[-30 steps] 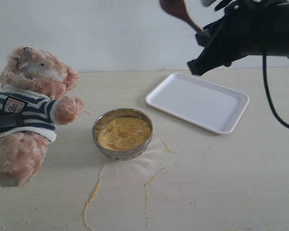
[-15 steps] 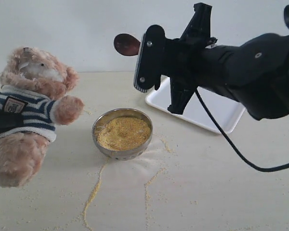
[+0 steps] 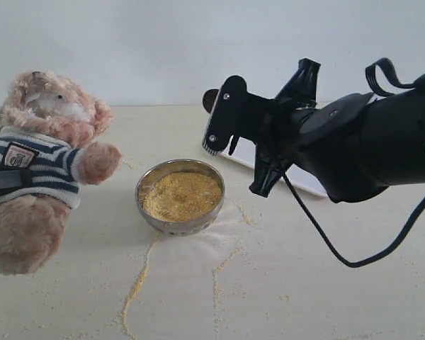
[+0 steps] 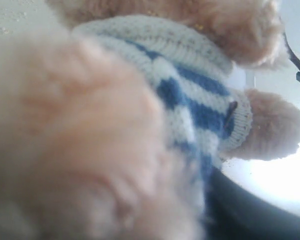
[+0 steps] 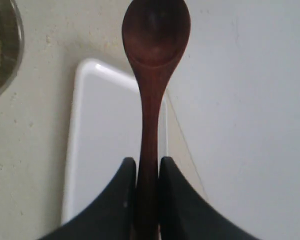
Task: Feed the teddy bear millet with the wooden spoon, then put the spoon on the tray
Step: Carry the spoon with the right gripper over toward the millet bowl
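The teddy bear (image 3: 46, 152) sits upright at the left, facing the bowl. My left gripper (image 3: 1, 181) is a dark band shut across its striped shirt (image 4: 200, 100); one dark finger (image 4: 250, 215) shows beside the shirt. Millet (image 3: 181, 195) fills the metal bowl (image 3: 180, 225). My right gripper (image 3: 221, 122) is shut on the wooden spoon's handle (image 5: 147, 150). The spoon's oval bowl (image 5: 156, 30) looks empty and peeks out behind the fingers (image 3: 210, 100), above the tray's near-bowl end. The white tray (image 5: 110, 150) lies under the spoon, mostly hidden by the arm in the exterior view.
Thin trails of loose millet (image 3: 136, 283) run from the bowl toward the front edge of the beige table (image 3: 304, 283). The bulky black right arm (image 3: 354, 145) and its cable (image 3: 326, 241) hang over the tray. A pale wall stands behind.
The right arm has swung down from the upper right and leftward with the spoon, then sunk lower, so the spoon now sits just beyond the bowl. Bear and bowl have not moved.
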You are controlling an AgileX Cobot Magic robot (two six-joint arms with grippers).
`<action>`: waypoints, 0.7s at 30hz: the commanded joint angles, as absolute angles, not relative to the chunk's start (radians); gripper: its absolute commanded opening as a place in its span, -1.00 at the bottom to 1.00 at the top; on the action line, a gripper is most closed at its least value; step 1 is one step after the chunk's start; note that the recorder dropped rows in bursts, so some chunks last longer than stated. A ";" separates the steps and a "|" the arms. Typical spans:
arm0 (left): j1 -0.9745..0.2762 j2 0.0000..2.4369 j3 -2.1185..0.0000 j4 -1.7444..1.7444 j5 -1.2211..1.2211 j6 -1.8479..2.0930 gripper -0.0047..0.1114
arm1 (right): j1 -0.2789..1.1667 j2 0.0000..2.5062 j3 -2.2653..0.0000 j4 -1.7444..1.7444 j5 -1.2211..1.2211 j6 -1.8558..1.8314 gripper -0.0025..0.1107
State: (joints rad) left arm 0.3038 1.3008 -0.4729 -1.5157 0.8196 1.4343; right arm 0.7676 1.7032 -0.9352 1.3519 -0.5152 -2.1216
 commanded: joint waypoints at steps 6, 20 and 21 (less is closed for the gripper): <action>0.306 1.301 -0.471 -1.530 0.830 1.429 -0.83 | 0.767 1.697 -0.931 1.431 -0.583 -2.130 -0.96; 0.306 1.301 -0.471 -1.530 0.831 1.432 -0.83 | 0.764 1.690 -0.861 1.188 -0.750 -1.541 -0.96; 0.306 1.301 -0.471 -1.530 0.831 1.432 -0.83 | 0.764 1.684 -0.842 1.099 -0.734 -1.383 -0.96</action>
State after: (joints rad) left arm 0.3038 1.3008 -0.4729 -1.5157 0.8196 1.4343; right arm 0.7676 1.7032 -0.8835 1.3376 -0.7374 -1.7926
